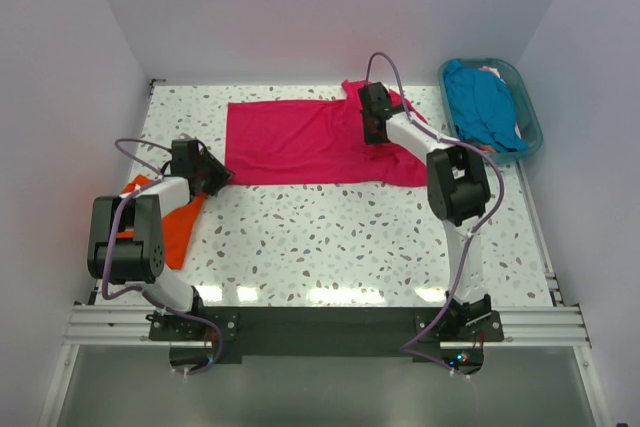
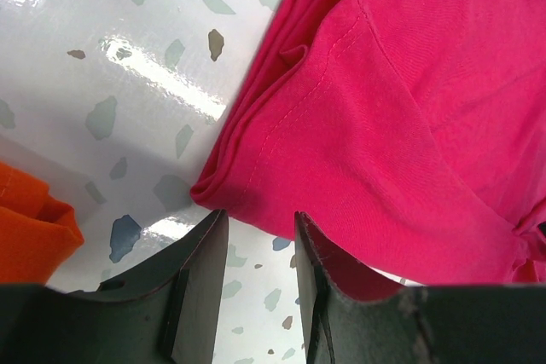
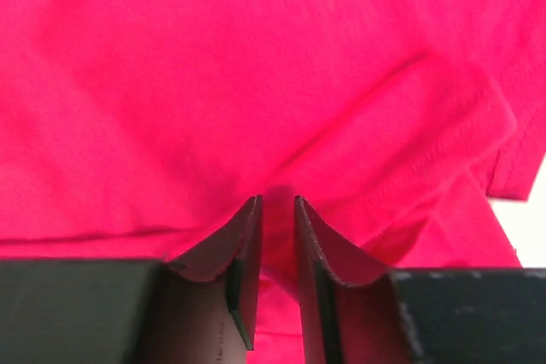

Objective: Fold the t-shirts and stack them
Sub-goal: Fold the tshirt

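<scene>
While left tool (image 2: 258, 229), right tool (image 3: 276, 210) gape, three: pink tee (image 1: 300, 142), orange tee (image 1: 181, 234), teal tee (image 1: 480, 102).

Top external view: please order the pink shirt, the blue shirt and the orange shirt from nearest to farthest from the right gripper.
1. Pink shirt, directly under the jaws.
2. Blue shirt, in the basket on the right.
3. Orange shirt, far left.

White walls (image 1: 300, 7); glossy speckled terrazzo table (image 1: 350, 237).
</scene>
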Motion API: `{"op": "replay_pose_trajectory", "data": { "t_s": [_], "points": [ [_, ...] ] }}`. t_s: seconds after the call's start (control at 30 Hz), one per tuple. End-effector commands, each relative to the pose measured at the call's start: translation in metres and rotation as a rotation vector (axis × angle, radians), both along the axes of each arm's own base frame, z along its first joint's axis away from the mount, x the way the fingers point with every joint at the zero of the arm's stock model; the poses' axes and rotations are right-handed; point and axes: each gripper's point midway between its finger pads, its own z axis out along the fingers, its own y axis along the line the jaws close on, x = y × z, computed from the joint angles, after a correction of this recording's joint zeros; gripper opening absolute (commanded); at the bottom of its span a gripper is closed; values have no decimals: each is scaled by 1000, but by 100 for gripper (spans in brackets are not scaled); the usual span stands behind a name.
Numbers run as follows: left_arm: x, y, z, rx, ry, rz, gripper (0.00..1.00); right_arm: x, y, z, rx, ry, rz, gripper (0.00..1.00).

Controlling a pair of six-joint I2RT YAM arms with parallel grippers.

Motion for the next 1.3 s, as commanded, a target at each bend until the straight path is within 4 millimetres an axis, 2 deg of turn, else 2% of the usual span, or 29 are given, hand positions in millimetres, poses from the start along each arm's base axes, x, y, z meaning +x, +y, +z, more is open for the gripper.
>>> {"op": "replay_pose_trajectory", "data": {
  "t_s": [0.0,0.1,0.5,0.7,0.87,1.27],
  "points": [
    [8,-4,3,6,-44,-31,42,2,-8,53,-9,-118,-27,27],
    [8,-4,3,6,-44,-31,42,-3,-14,52,-29,-116,-39,31],
    [7,-4,3,10,-43,-31,42,-19,-20,49,-27,-96,-53,33],
    [8,-4,3,9,-43,-35,42,-27,-18,36,-14,-61,-52,33],
    [7,-4,2,9,-40,-33,42,-25,-14,33,6,-55,-46,32],
    [7,-4,0,6,-38,-33,42,-28,-4,20,56,-12,-41,26]
  ]
}}
